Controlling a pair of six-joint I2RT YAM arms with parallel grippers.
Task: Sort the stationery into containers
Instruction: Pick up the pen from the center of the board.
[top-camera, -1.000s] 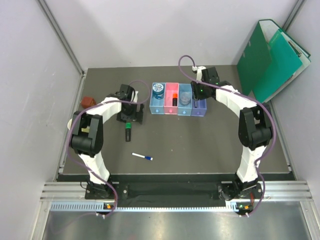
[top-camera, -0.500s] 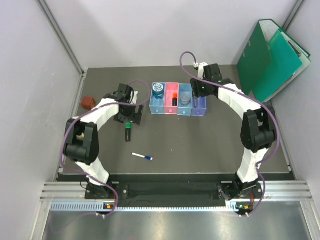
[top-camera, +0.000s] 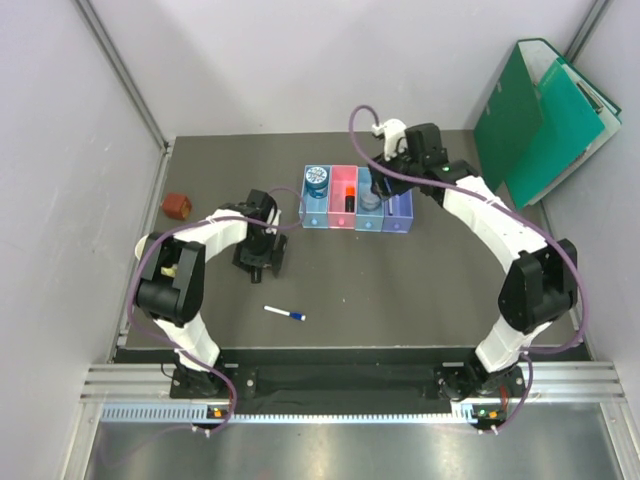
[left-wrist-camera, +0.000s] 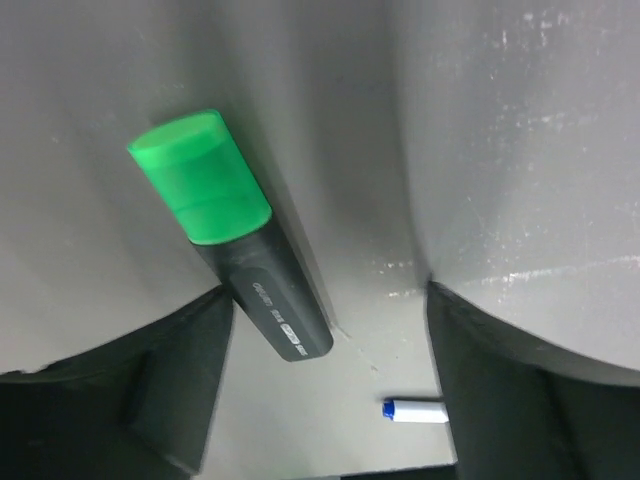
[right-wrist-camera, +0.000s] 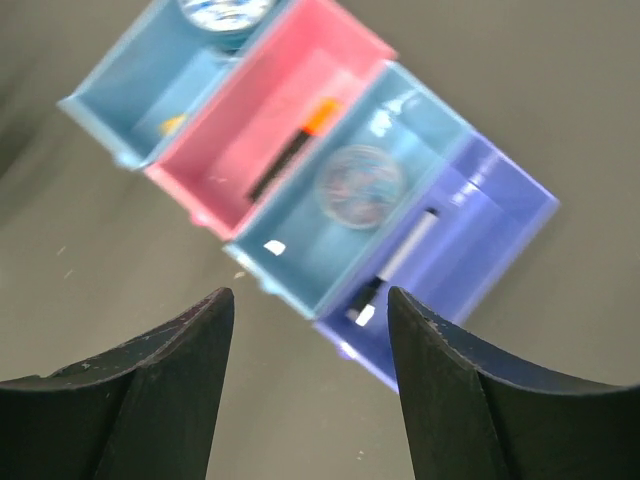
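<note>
Counting seven stationery bits: two loose on the dark table (top-camera: 420, 290), five binned. Loose no. 1: green highlighter (left-wrist-camera: 232, 240), bright green cap on a dark grey body with small white print, lying flat and slanted between the fingers of the left gripper (left-wrist-camera: 328, 300); partly hidden under that gripper in the top view. Loose no. 2: white pen with blue cap (top-camera: 285, 314), lying nearer the arm bases, well apart from the bins. Binned: blue tape roll (top-camera: 317, 178) plus a small tan bit (right-wrist-camera: 172, 124) in the left light blue bin (top-camera: 315, 215); orange-and-black highlighter (right-wrist-camera: 290, 155) alone in the pink bin (right-wrist-camera: 340, 60); round clear-looking disc (right-wrist-camera: 360, 185) in the second light blue bin (right-wrist-camera: 410, 130); black-and-white marker (right-wrist-camera: 395, 262) alone in the purple-blue bin (right-wrist-camera: 500, 210). Four bins total, joined in one row, centred in the far half of the table. Two grippers. Left one: jaws spread wide around the green highlighter, clear gap on one side, contact on the other side not readable. Then right gripper (right-wrist-camera: 308, 295): jaws apart, holding nothing, hanging above the row over the second light blue and purple-blue bins. Further out: one reddish-brown lump (top-camera: 177, 205) at the table's left edge, and green folders (top-camera: 545, 120), looks like two, leaning in the far right corner.
</note>
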